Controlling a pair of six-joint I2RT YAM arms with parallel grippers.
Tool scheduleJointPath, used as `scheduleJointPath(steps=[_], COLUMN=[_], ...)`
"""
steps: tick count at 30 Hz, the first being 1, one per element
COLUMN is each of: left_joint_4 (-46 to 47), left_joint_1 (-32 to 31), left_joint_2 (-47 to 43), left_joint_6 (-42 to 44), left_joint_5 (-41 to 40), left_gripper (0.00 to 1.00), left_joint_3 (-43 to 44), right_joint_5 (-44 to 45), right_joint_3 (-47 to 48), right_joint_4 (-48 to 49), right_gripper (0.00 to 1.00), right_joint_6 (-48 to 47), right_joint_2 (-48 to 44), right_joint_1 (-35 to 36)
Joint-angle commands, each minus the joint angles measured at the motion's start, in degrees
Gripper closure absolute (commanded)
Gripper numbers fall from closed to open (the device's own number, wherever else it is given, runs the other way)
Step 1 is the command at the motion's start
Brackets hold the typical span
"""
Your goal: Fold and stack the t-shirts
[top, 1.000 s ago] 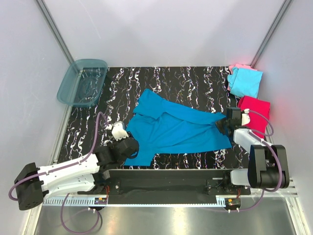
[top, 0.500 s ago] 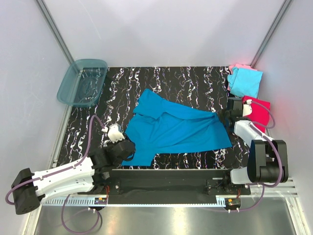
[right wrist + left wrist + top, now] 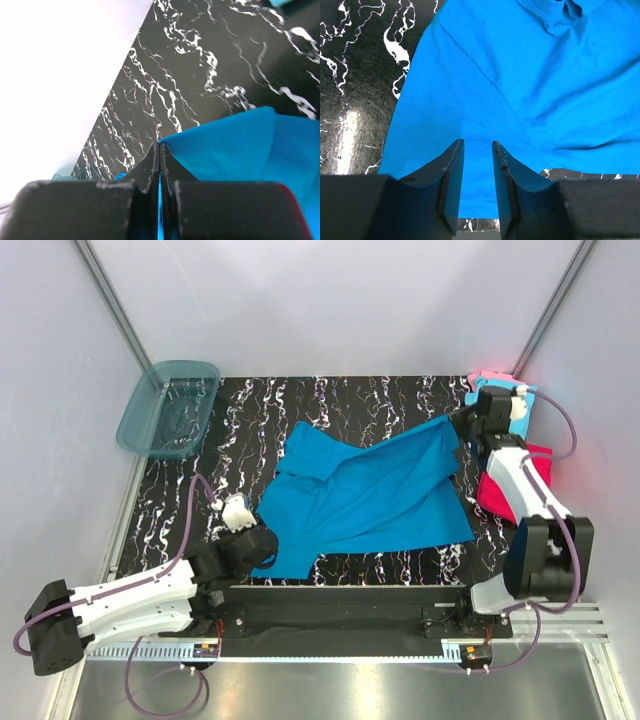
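Note:
The large teal-blue t-shirt lies spread on the black marbled table. My right gripper is shut on the shirt's right corner and holds it raised at the far right; blue cloth shows between its jaws. My left gripper hovers over the shirt's near-left hem. Its fingers stand open with nothing between them. At the far right lie the light cyan t-shirt, the pale pink one and the magenta-red one, all partly hidden by the right arm.
A translucent teal tub sits at the table's far left corner. Grey walls with metal posts close in the back and both sides. The arms' base rail runs along the near edge.
My right gripper closed on the shirt's right corner and carried it up and toward the far right, dragging cloth with it. My left gripper stayed almost where it was.

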Motion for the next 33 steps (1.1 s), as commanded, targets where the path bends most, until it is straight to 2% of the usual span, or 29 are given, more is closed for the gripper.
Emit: scheduleJointPath(steps=[1, 5, 8, 9, 11, 15, 16, 22, 26, 33], left_joint_4=[1.0, 2.9, 10.1, 15.7, 22.1, 32.7, 33.7, 38.3, 37.9, 38.2], left_joint_1=[0.4, 1.4, 4.7, 5.9, 10.5, 17.9, 19.4, 21.1, 21.1, 21.2], left_joint_2=[0.3, 2.1, 4.5, 5.4, 9.1, 21.9, 28.1, 46.8, 53.3, 55.7], left_joint_6=[0.6, 3.6, 9.2, 10.8, 15.5, 17.4, 17.2, 15.0, 13.8, 13.3], left_joint_5=[-2.0, -4.3, -4.2, -3.7, 0.4, 10.2, 13.6, 21.2, 23.4, 23.4], left_gripper=[0.65, 0.54, 0.42, 0.39, 0.36, 0.36, 0.37, 0.44, 0.48, 0.49], left_joint_3=[3.1, 5.2, 6.1, 6.3, 6.5, 12.0, 15.3, 28.1, 34.0, 34.9], right_joint_5=[-1.6, -1.4, -0.9, -0.9, -0.7, -0.3, -0.3, -1.0, -0.8, -1.4], right_joint_3=[7.8, 11.4, 11.2, 10.9, 9.3, 6.1, 5.4, 5.4, 5.6, 5.2], right_joint_4=[-1.6, -2.6, -2.6, -2.4, -2.1, -0.5, -0.3, 0.1, 0.1, 0.8], right_gripper=[1.0, 1.0, 1.0, 1.0, 1.0, 1.0, 1.0, 1.0, 1.0, 1.0], right_joint_6=[-2.0, -3.0, -3.5, -3.5, -3.7, -3.6, -3.6, -3.5, -3.5, -3.0], right_joint_2=[4.7, 7.3, 7.0, 6.8, 6.5, 5.2, 5.1, 5.3, 5.8, 6.1], right_joint_1=[0.3, 0.3, 2.5, 2.6, 2.8, 2.8, 2.8, 2.8, 2.8, 2.8])
